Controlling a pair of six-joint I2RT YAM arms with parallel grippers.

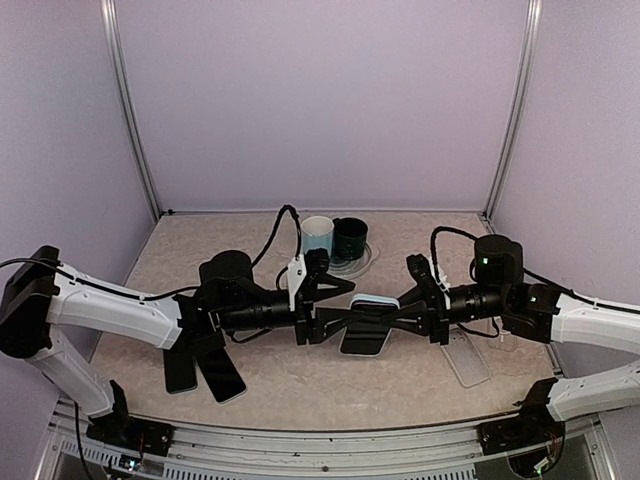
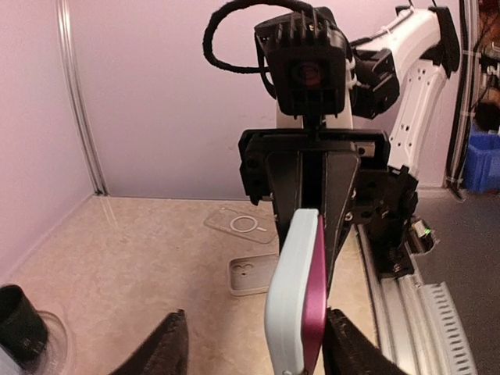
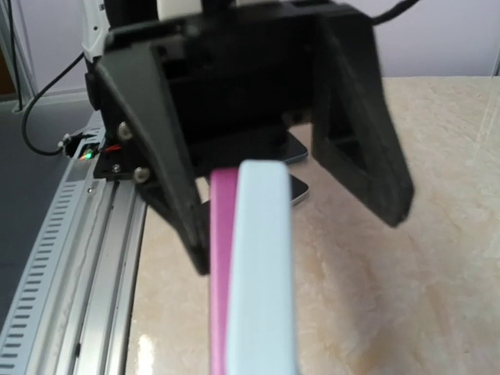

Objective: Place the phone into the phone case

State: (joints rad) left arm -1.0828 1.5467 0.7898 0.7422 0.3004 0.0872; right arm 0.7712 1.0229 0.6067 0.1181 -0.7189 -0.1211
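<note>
Pink phone (image 2: 316, 305) sits against a pale blue-white phone case (image 2: 285, 305), the two held on edge in mid-air just near-side of the dark mug (image 1: 351, 238). Whether the phone is fully seated in the case is hard to tell; the pink edge shows along one side.

Right gripper (image 2: 312, 211) has its fingers clamped on the far end of the phone and case. Left gripper (image 2: 258, 328) is spread wide, one finger well off the case, the other just beside the pink edge, gripping nothing.

Room: beige table (image 1: 250, 225) lies bare beyond the dark mug up to the lilac back wall (image 1: 320, 100). Lilac side panels close in left and right of the mug, and a metal rail (image 1: 300, 440) runs along the near edge.

Containers: dark mug touches a pale mug (image 1: 318, 236) on its left, the dark one at a clear round dish (image 1: 366, 261). Contents can't be made out.

Near-left of the dark mug, two dark phones (image 1: 200, 374) lie flat side by side under the left arm. Near-right of it lies a clear case (image 1: 468, 356), a ring mark printed on its back.
</note>
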